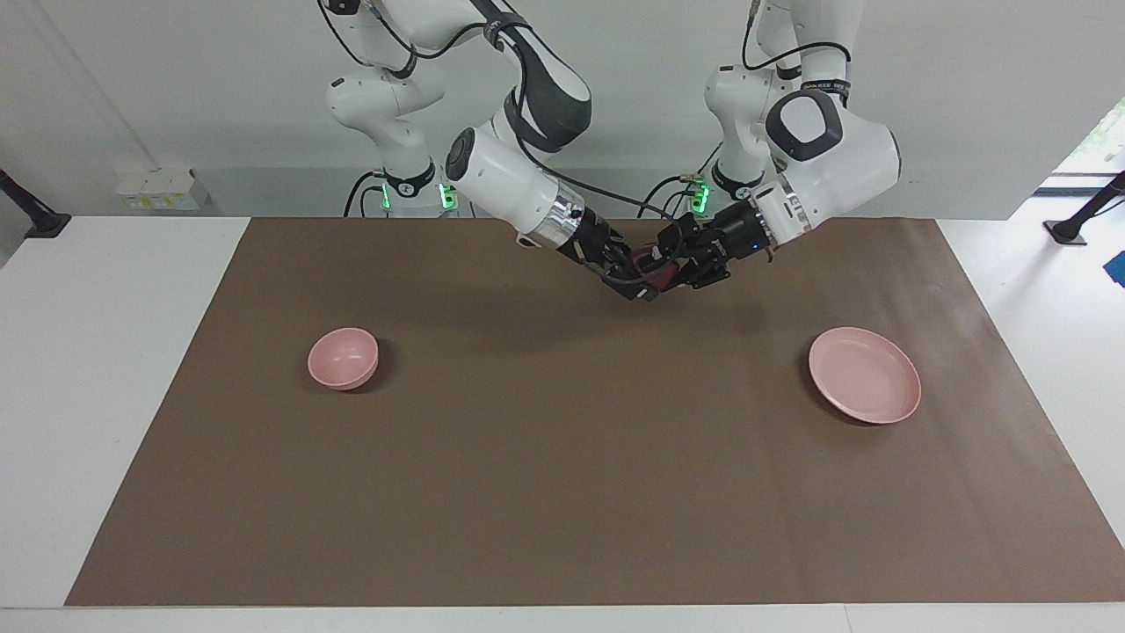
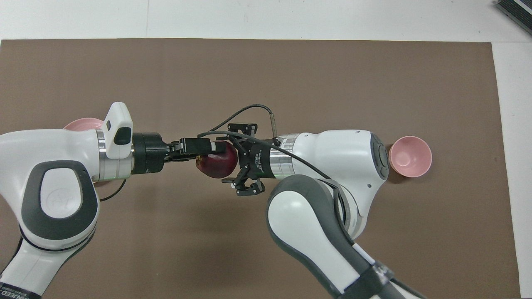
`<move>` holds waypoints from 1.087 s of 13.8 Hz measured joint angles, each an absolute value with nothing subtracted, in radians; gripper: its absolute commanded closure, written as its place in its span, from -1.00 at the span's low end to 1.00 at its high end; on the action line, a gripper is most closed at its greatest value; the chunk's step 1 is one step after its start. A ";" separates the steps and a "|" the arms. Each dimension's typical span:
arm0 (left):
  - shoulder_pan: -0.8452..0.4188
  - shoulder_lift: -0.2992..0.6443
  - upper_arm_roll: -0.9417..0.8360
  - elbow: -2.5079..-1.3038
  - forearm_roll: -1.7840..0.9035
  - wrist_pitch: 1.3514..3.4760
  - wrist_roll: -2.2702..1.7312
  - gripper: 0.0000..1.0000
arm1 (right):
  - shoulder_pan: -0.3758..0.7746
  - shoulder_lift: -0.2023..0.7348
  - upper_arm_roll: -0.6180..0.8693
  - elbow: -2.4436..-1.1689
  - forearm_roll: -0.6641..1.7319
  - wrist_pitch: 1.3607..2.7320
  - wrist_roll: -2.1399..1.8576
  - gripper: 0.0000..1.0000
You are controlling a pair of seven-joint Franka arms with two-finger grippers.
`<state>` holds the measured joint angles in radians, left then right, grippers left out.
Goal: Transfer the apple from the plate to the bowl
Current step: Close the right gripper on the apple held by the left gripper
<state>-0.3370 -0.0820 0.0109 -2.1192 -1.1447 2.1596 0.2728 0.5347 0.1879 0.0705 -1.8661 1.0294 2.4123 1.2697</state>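
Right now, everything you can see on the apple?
The apple is small, round, dark red and glossy. It hangs in the air over the brown mat, mid-table, between the plate and the bowl, on neither. The left gripper and the right gripper meet at it from either end. Which one bears it is unclear; both partly cover it.

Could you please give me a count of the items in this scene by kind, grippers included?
Apples: 1, the apple, in the air between both grippers
Plates: 1, the plate
Bowls: 1, the bowl
Grippers: 2, the left gripper and the right gripper
Total: 5
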 measured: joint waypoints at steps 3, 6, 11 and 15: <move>-0.337 -0.082 0.011 -2.119 -1.145 2.160 0.266 -0.27 | 0.535 0.188 0.071 -1.866 1.029 2.412 1.270 1.00; -0.337 -0.082 0.010 -2.114 -1.127 2.161 0.253 -1.00 | 0.535 0.189 0.072 -1.866 1.029 2.412 1.270 1.00; -0.337 -0.078 0.011 -2.097 -1.036 2.210 0.224 -1.00 | 0.532 0.191 0.067 -1.865 0.984 2.412 1.270 1.00; -0.337 -0.070 0.010 -2.095 -0.897 2.216 0.199 -1.00 | 0.531 0.191 0.069 -1.860 0.779 2.410 1.266 1.00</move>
<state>-0.3375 -0.0699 0.0095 -2.0947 -0.8969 2.2156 0.1994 0.5315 0.1908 0.0695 -1.8600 0.7789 2.4101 1.2656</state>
